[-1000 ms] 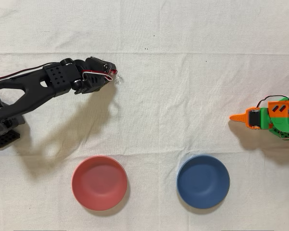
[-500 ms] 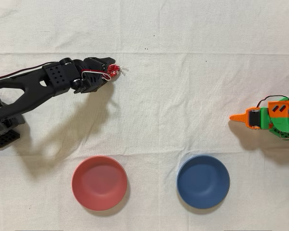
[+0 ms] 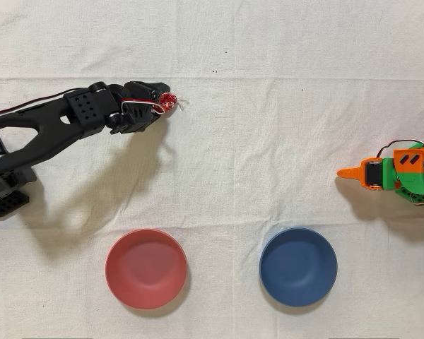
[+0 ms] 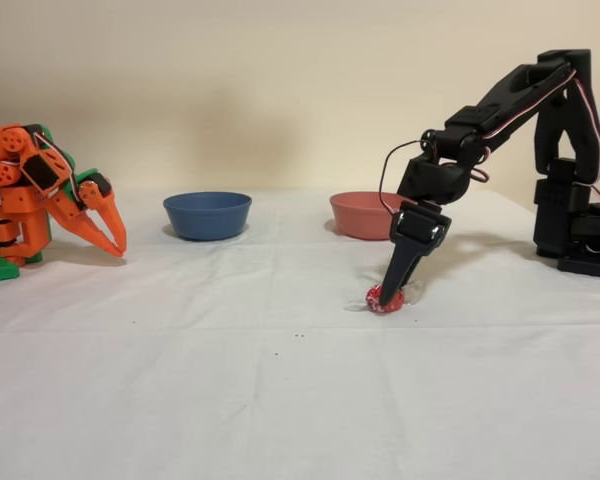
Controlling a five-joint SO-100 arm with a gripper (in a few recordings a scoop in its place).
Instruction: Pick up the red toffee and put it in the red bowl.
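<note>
— Since a second ago, what has changed in the overhead view?

— Back then the end effector (image 3: 164, 103) covered nearly all of the red toffee (image 3: 168, 102), with just a clear wrapper end peeking out. Now the red foil shows at its tip, and the black arm (image 3: 56, 123) sits a touch higher in the picture. Both bowls lie as they did.

— And where do things lie from above?

— The toffee is at the upper left on the white cloth of the table (image 3: 268, 141), well apart from the red bowl (image 3: 146, 268) at lower left. The blue bowl (image 3: 298, 266) is to its right, and the idle orange arm (image 3: 399, 175) is at the right edge.

— What about the fixed view?

— There the end effector (image 4: 390, 293) points steeply down, its fingers about half open at the toffee (image 4: 384, 300), not pinching it. The candy seems to touch the cloth or sit just off it; I cannot tell which. The red bowl (image 4: 365, 215) stands behind it, the blue bowl (image 4: 207, 215) further left, and the orange arm (image 4: 45, 200) at the far left.
</note>
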